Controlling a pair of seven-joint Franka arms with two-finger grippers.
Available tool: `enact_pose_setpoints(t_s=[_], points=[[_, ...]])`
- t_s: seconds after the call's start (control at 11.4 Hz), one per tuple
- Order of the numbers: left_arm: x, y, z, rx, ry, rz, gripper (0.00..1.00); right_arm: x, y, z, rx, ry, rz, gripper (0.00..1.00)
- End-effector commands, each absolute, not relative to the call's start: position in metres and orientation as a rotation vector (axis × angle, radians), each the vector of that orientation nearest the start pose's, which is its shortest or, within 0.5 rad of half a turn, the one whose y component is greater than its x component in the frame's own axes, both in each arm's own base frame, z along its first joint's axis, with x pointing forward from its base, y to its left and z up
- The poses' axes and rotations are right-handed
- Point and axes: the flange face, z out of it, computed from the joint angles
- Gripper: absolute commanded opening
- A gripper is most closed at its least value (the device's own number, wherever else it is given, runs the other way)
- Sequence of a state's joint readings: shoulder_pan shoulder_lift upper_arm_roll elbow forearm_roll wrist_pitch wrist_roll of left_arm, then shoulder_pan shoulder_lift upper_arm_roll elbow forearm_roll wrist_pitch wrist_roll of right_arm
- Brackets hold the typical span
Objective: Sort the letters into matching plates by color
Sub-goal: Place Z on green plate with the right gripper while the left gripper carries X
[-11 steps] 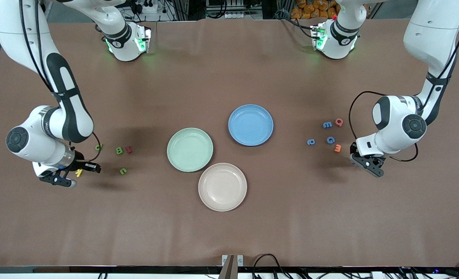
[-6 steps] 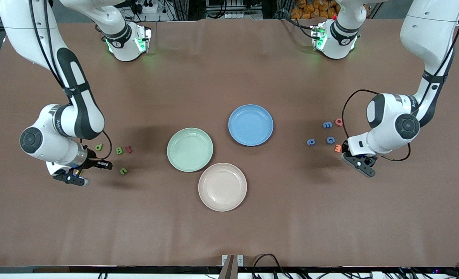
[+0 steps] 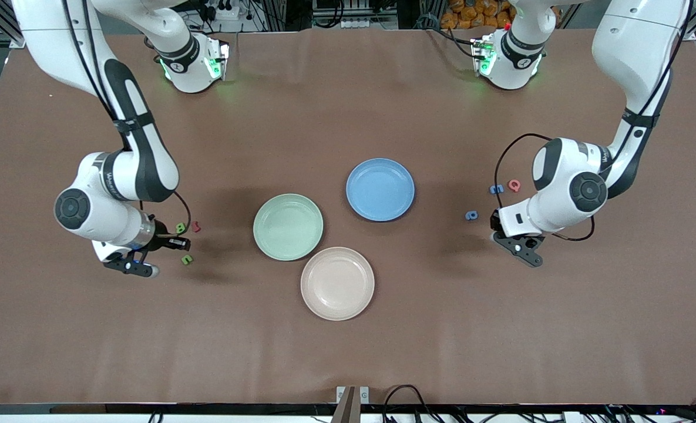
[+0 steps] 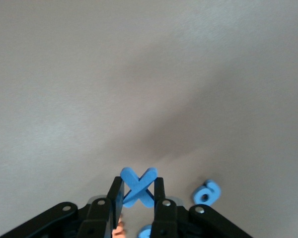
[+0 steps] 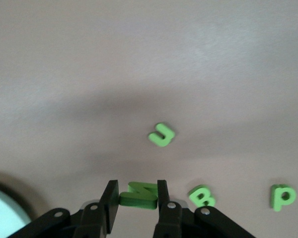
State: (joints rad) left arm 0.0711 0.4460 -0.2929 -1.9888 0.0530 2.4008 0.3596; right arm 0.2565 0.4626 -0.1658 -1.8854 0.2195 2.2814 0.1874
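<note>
My left gripper (image 4: pixel 137 186) is shut on a blue X-shaped letter (image 4: pixel 139 179). In the front view that gripper (image 3: pixel 520 245) hangs over the table beside a blue letter (image 3: pixel 471 215), and another blue letter (image 3: pixel 495 188) lies farther back. My right gripper (image 5: pixel 137 191) is shut on a green letter (image 5: pixel 138 195). It hangs (image 3: pixel 140 259) next to the loose green letters: a B (image 3: pixel 180 227), a small curved one (image 3: pixel 187 259) and a P (image 5: pixel 281 197). The mint green plate (image 3: pixel 288 227) and the blue plate (image 3: pixel 380 189) sit mid-table, both empty.
A beige plate (image 3: pixel 337 283) lies nearer the front camera, touching the green plate. A red letter (image 3: pixel 195 226) sits beside the green B. A pink letter (image 3: pixel 514 185) lies by the blue ones. An orange letter (image 4: pixel 120 231) peeks from under my left gripper.
Both arms have swung toward the plates in the middle of the table, each carrying its letter. My left arm now covers two letters that showed before.
</note>
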Motion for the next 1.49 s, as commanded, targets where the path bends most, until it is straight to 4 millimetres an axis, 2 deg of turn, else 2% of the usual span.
enact_pose_setpoints(t_s=[0.0, 0.18, 0.7, 0.88, 1.05, 1.14, 1.23, 1.31, 1.4], points=[[0.585, -0.168, 0.254, -3.080, 0.878, 0.045, 0.00, 0.611, 0.106, 0.280, -3.011, 0.368, 0.125, 0.36], [0.576, -0.195, 0.253, -3.077, 0.814, 0.052, 0.00, 0.606, 0.139, 0.280, -3.007, 0.364, 0.127, 0.36], [0.551, -0.255, 0.251, -3.102, 0.670, 0.077, 0.00, 0.587, 0.246, 0.281, -3.015, 0.348, 0.123, 0.36], [0.536, -0.281, 0.249, -3.102, 0.612, 0.109, 0.00, 0.583, 0.275, 0.275, -3.020, 0.352, 0.124, 0.35], [0.531, -0.289, 0.249, -3.113, 0.551, 0.113, 0.00, 0.580, 0.310, 0.259, -3.031, 0.347, 0.126, 0.35], [0.528, -0.295, 0.249, -3.120, 0.520, 0.114, 0.00, 0.582, 0.322, 0.258, -3.028, 0.366, 0.113, 0.35], [0.520, -0.309, 0.248, -3.124, 0.505, 0.121, 0.00, 0.581, 0.333, 0.254, -3.031, 0.366, 0.113, 0.35], [0.515, -0.318, 0.248, -3.127, 0.476, 0.122, 0.00, 0.581, 0.335, 0.253, -3.032, 0.367, 0.112, 0.88], [0.510, -0.328, 0.248, -3.130, 0.448, 0.121, 0.00, 0.581, 0.334, 0.254, -3.038, 0.353, 0.114, 1.00]])
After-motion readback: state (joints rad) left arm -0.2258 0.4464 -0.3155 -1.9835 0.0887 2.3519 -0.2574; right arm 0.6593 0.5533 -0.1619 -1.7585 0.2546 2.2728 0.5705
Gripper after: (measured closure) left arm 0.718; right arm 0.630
